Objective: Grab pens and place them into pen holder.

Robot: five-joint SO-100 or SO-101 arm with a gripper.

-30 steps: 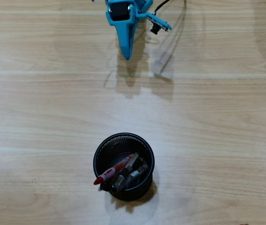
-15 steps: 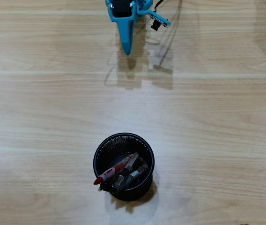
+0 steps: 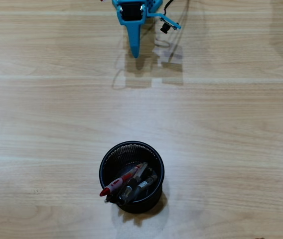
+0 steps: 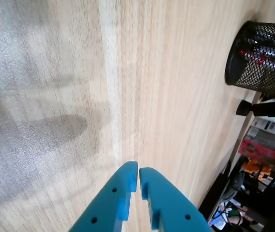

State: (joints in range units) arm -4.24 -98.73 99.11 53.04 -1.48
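four pens inside pen holder, well apart from claw, fingers nearly touching, empty

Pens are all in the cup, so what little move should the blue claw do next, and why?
Probably just pull back and rest: the pens lean inside the pen holder, no pen shows on the table, and the claw is shut on nothing, far away.

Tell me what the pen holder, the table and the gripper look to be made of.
Pen holder: black metal wire mesh, likely, with a solid rim; light shows through its wall. Table: pale wood or wood-look laminate, visible grain, slight sheen. Gripper: matte blue plastic, probably 3D-printed, with small round holes.
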